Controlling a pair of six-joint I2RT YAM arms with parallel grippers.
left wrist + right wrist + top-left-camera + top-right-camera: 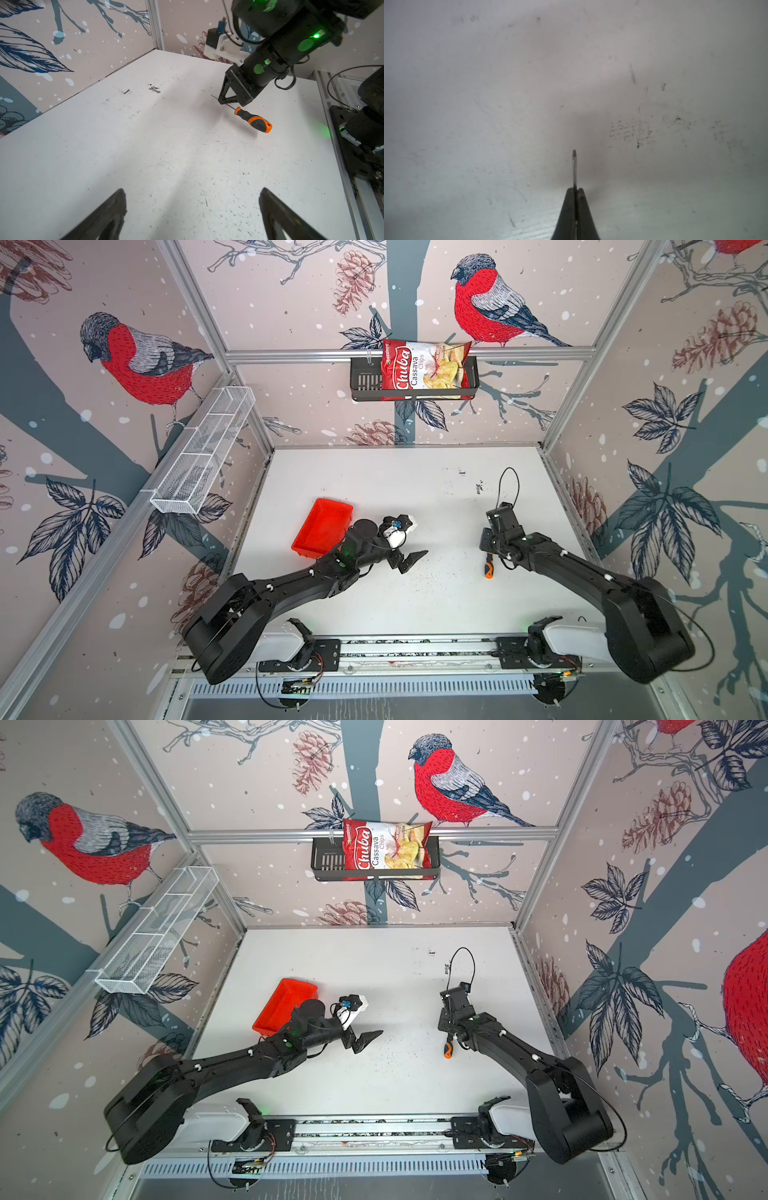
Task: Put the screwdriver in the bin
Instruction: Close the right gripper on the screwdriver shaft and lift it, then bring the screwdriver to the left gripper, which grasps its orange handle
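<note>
The screwdriver has a black-and-orange handle and lies right of the table's middle. My right gripper is shut on its thin shaft, whose tip sticks out past the jaws. The handle juts out behind the gripper and seems just off the table. The red-orange bin stands at the left, partly behind my left arm. Just right of the bin, my left gripper is open with nothing between its fingers.
A black wall basket on the back wall holds a bag of cassava chips. A white wire-mesh shelf hangs on the left wall. Aluminium posts frame the corners, and the arms' base rail runs along the front edge.
</note>
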